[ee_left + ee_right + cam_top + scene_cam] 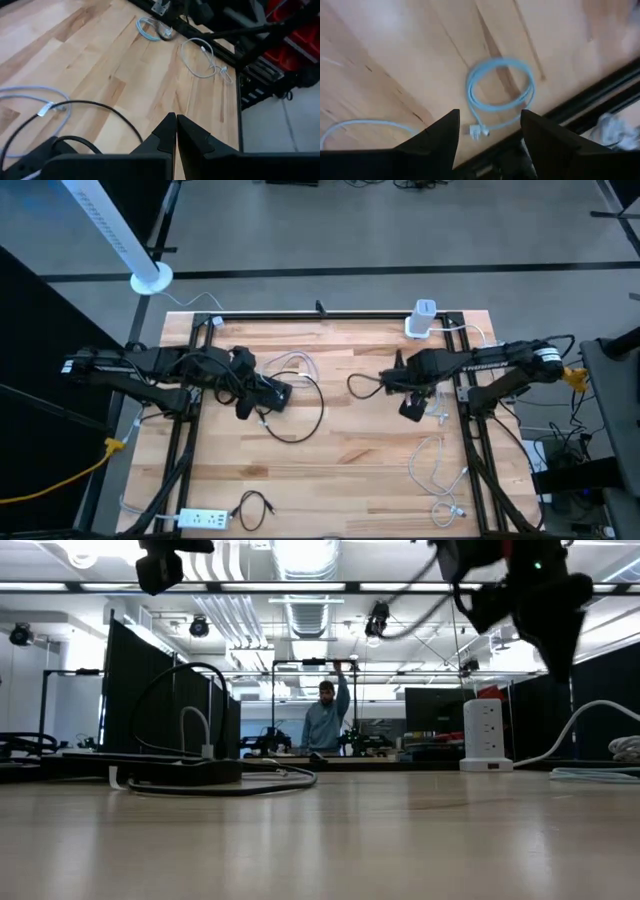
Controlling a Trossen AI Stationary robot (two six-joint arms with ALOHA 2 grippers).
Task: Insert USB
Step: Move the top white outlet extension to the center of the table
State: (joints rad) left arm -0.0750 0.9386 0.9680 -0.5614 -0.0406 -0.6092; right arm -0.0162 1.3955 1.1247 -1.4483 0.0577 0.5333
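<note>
My right gripper (487, 132) is open and held above the table near its right rail (410, 408). Below it, a light-coloured cable coil (500, 92) lies flat on the wood, its plug end (479, 131) showing between the fingers. My left gripper (176, 122) is shut on nothing and hovers over the table's middle left (275, 393), above a black cable loop (115, 112) and a white cable (45, 100). In the low view, a flat black box (175, 771) with cables rests on the table. A white power tower (422, 320) stands at the far edge.
More white cable (440, 470) lies loose by the near right corner. A white power strip (203, 519) and a short black cable (255, 508) lie near the near left corner. Black frame rails (470, 440) line the table sides. A person (325, 720) stands far behind the table.
</note>
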